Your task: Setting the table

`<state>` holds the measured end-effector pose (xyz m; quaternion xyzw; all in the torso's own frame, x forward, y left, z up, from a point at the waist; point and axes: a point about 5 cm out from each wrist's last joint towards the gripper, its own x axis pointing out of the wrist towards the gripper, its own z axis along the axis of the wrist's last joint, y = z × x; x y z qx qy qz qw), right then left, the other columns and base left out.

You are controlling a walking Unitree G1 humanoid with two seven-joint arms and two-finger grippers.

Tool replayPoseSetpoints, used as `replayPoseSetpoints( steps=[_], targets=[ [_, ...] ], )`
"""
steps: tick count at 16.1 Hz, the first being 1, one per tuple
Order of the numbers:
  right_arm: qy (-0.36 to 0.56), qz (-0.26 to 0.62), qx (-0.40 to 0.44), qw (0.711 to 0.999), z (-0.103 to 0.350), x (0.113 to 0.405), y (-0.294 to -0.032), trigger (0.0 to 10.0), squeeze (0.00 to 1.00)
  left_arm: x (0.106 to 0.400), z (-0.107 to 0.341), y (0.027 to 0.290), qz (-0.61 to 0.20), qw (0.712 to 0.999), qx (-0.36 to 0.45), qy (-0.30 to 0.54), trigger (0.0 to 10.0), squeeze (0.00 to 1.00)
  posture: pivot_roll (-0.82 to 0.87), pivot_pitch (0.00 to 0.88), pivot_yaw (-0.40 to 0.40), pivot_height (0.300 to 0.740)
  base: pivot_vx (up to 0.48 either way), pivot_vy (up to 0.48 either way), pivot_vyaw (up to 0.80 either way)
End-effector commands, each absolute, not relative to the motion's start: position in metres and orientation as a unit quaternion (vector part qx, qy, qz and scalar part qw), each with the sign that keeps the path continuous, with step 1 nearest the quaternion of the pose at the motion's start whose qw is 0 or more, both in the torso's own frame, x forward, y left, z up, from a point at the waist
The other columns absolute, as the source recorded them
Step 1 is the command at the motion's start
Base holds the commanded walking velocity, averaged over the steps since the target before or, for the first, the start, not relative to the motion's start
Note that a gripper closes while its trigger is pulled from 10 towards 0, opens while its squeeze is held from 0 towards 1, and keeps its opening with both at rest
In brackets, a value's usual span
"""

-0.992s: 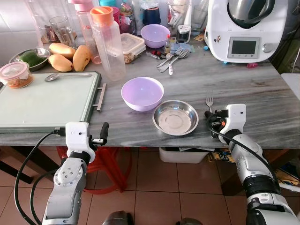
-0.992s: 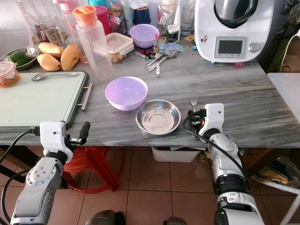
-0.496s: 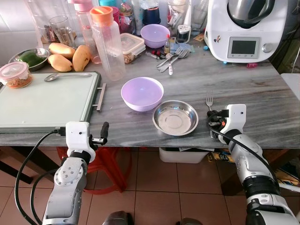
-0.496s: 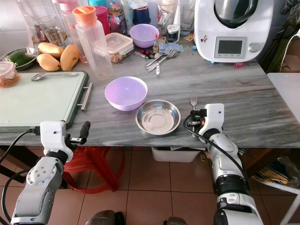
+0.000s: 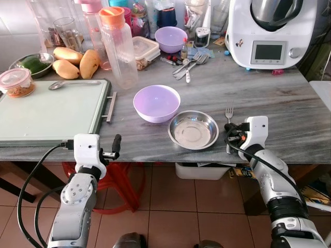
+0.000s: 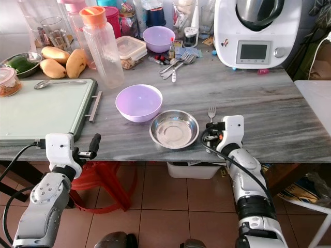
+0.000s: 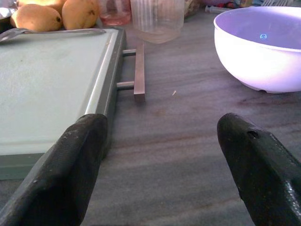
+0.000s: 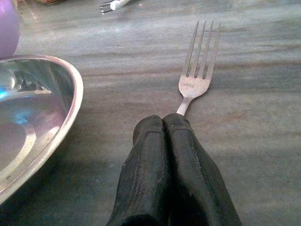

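A steel plate (image 5: 193, 129) sits near the front edge of the grey marble table (image 5: 289, 103), with a purple bowl (image 5: 156, 102) touching its far left side. Just right of the plate a fork (image 5: 229, 112) lies flat, tines pointing away. My right gripper (image 5: 231, 132) is shut just over the fork's handle; the right wrist view has both fingers (image 8: 150, 155) pressed together over the handle, tines (image 8: 201, 52) free ahead. My left gripper (image 5: 111, 150) hovers open at the table's front edge, facing the gap between the board (image 7: 42, 89) and the bowl (image 7: 263, 52).
A large green cutting board (image 5: 46, 111) with a spoon (image 5: 72, 83) fills the left. Behind stand a plastic bottle (image 5: 119, 46), mangoes (image 5: 77, 62), a second purple bowl (image 5: 170, 37), loose cutlery (image 5: 189, 64) and a white kitchen machine (image 5: 269, 31). Bare marble lies right of the fork.
My right gripper has shifted slightly left toward the steel plate, and the fork has moved a little with it. The left arm has stayed put.
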<state>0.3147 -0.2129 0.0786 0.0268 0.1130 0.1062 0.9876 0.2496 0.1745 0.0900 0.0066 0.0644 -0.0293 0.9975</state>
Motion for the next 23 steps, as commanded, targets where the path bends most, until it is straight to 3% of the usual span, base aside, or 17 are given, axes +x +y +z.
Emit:
replayPoseSetpoints(
  steps=[1,5,6,7,8,10,11,12,23],
  targets=[
    [0.161,0.109,0.035,0.98,0.058,0.304,-0.209,0.0,0.0,0.25,0.09,0.176,-0.026,0.997,0.012,0.065,10.0,0.0,0.01,0.03,0.07,0.74,0.0,0.0,0.0],
    [0.154,0.122,0.017,0.98,0.059,0.302,-0.207,0.2,0.0,0.25,0.09,0.175,-0.026,0.997,0.012,0.065,10.0,0.0,0.01,0.03,0.071,0.74,0.0,0.0,0.0],
    [0.148,0.119,0.01,0.982,0.06,0.302,-0.208,3.2,0.0,0.25,0.09,0.175,-0.027,0.997,0.012,0.065,10.0,0.0,0.01,0.03,0.071,0.74,0.0,0.0,0.0],
    [0.14,0.117,0.002,0.983,0.062,0.302,-0.208,3.8,0.0,0.25,0.09,0.175,-0.027,0.998,0.011,0.064,10.0,0.0,0.01,0.029,0.071,0.74,0.0,0.0,0.0],
    [0.134,0.115,-0.008,0.984,0.065,0.302,-0.21,10.0,0.0,0.251,0.09,0.174,-0.027,0.998,0.011,0.063,10.0,0.0,0.01,0.029,0.07,0.74,0.0,0.0,0.0],
    [0.102,0.108,-0.022,0.989,0.074,0.302,-0.212,10.0,0.0,0.251,0.09,0.174,-0.027,0.998,0.01,0.063,10.0,0.0,0.01,0.028,0.07,0.74,0.0,0.0,0.0],
    [0.086,0.1,-0.027,0.991,0.079,0.303,-0.213,10.0,0.1,0.251,0.09,0.174,-0.027,0.998,0.009,0.063,10.0,0.0,0.01,0.028,0.071,0.74,0.0,0.0,0.0],
    [0.076,0.09,-0.031,0.993,0.081,0.303,-0.214,10.0,1.0,0.252,0.09,0.174,-0.028,0.998,0.009,0.063,10.0,0.0,0.01,0.026,0.07,0.74,0.0,0.0,0.0],
    [-0.033,0.0,-0.064,0.997,0.111,0.301,-0.225,10.0,1.0,0.255,0.092,0.173,0.004,0.998,0.02,0.051,10.0,0.0,0.0,0.001,0.058,0.74,0.0,0.0,0.0]
  ],
)
